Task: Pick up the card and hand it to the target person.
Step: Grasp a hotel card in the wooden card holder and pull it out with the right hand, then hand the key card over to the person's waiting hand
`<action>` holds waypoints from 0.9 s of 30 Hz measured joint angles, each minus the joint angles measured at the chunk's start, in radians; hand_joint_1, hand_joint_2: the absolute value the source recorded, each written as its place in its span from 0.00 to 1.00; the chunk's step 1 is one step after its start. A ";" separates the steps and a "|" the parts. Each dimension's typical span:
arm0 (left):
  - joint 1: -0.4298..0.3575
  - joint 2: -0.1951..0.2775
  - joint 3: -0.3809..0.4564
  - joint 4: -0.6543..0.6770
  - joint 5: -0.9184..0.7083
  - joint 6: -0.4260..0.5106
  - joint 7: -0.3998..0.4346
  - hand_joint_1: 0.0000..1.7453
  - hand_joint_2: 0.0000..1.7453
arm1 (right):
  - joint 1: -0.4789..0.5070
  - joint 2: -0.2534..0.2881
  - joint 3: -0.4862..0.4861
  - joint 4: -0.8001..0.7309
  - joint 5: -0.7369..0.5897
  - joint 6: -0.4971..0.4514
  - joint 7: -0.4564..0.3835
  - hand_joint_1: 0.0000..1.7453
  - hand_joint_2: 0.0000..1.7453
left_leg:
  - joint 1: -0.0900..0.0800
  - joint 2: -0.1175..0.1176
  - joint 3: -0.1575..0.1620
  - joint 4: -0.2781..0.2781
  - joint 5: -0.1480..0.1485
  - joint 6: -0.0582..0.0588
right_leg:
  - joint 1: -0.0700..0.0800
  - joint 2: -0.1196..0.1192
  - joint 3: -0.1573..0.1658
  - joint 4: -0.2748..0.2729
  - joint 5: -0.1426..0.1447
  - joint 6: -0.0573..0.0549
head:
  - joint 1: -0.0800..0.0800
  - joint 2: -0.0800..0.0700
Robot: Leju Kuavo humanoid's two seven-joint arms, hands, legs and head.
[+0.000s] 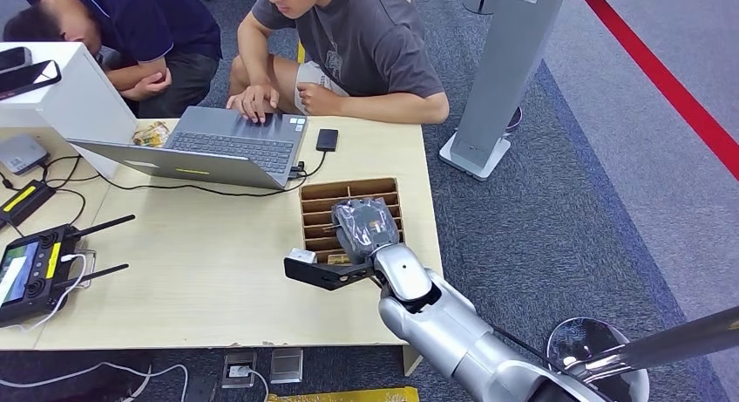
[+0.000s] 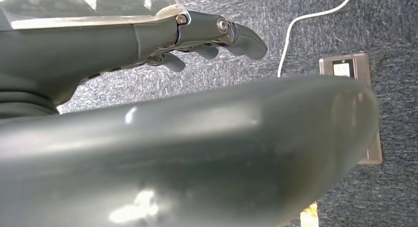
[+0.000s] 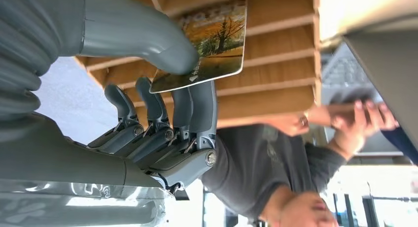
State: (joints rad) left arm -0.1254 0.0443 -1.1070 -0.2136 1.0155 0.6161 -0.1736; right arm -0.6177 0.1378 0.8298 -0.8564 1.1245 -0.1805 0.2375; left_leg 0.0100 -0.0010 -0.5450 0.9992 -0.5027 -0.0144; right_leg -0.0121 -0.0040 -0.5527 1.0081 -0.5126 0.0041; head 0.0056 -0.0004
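A glossy card printed with an autumn landscape in orange, green and brown [image 3: 209,40] sits against dark grey fingers [image 3: 197,106], over a tan slotted wooden organiser [image 1: 321,201] on a pale beige tabletop [image 1: 200,280], above blue-grey speckled carpet [image 1: 540,236].

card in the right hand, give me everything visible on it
The card is a thin, flat rectangle with rounded corners, printed with an autumn landscape: dark bare trees, orange-yellow foliage, a greenish band below and a small white mark near one corner. The right hand pinches it at one end, thumb on the printed face, fingers behind. It sits over the wooden slotted rack, its lower edge at the slots. Its back is hidden, and in the head view the hand covers it.
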 joint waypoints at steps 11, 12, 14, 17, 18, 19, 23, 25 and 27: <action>0.000 0.002 0.000 0.000 0.008 0.000 -0.007 0.00 0.00 | 0.000 -0.027 -0.037 -0.118 0.000 -0.003 0.000 0.85 1.00 | 0.000 0.000 0.000 0.000 0.000 0.000 | 0.000 0.000 0.000 0.000 0.000 0.000 | 0.000 0.000; 0.000 0.003 0.000 0.000 0.008 0.000 -0.007 0.00 0.00 | 0.000 -0.029 -0.040 -0.125 0.000 -0.005 -0.001 0.86 1.00 | 0.000 0.000 0.000 0.000 0.000 0.000 | 0.000 0.000 0.000 0.000 0.000 0.000 | 0.000 0.000; 0.000 0.003 0.000 0.000 0.009 0.000 -0.008 0.00 0.00 | 0.000 -0.033 -0.046 -0.140 -0.001 -0.008 -0.001 0.87 1.00 | 0.000 0.000 0.000 0.000 0.000 0.000 | 0.000 0.000 0.000 0.000 0.000 0.000 | 0.000 0.000; 0.000 0.004 0.000 0.000 0.009 0.001 -0.008 0.00 0.00 | -0.001 -0.040 -0.055 -0.163 -0.002 -0.017 0.001 0.88 1.00 | 0.000 0.000 0.000 0.000 0.000 0.000 | 0.000 0.000 0.000 0.000 0.000 0.000 | 0.000 0.000; 0.000 0.004 0.000 0.000 0.009 0.001 -0.009 0.00 0.00 | -0.002 -0.042 -0.059 -0.173 -0.001 -0.020 0.003 0.88 1.00 | 0.000 0.000 0.000 0.000 0.000 0.000 | 0.000 0.000 0.000 0.000 0.000 0.000 | 0.000 0.000; 0.000 0.004 0.000 0.000 0.009 0.001 -0.010 0.00 0.00 | -0.003 -0.045 -0.063 -0.183 0.000 -0.024 0.005 0.88 1.00 | 0.000 0.000 0.000 0.000 0.000 0.000 | 0.000 0.000 0.000 0.000 0.000 0.000 | 0.000 0.000; 0.000 0.005 0.000 0.000 0.009 0.000 -0.015 0.00 0.00 | -0.015 -0.059 -0.087 -0.225 0.009 -0.042 0.014 0.87 1.00 | 0.000 0.000 0.000 0.000 0.000 0.000 | 0.000 0.000 0.000 0.000 0.000 0.000 | 0.000 0.000; 0.001 0.005 0.000 0.000 0.009 -0.001 -0.018 0.00 0.00 | -0.028 -0.067 -0.104 -0.246 0.022 -0.058 0.020 0.84 1.00 | 0.000 0.000 0.000 0.000 0.000 0.000 | 0.000 0.000 0.000 0.000 0.000 0.000 | 0.000 0.000; 0.001 0.006 0.000 0.000 0.007 -0.005 -0.023 0.00 0.00 | -0.047 -0.076 -0.122 -0.262 0.039 -0.078 0.023 0.80 1.00 | 0.000 0.000 0.000 0.000 0.000 0.000 | 0.000 0.000 0.000 0.000 0.000 0.000 | 0.000 0.000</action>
State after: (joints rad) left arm -0.1246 0.0498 -1.1068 -0.2136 1.0225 0.6115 -0.1964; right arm -0.6651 0.0621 0.7081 -1.1182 1.1636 -0.2582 0.2600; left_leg 0.0099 -0.0010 -0.5452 0.9992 -0.5027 -0.0144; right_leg -0.0122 -0.0040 -0.5528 1.0081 -0.5125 0.0042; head 0.0055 -0.0004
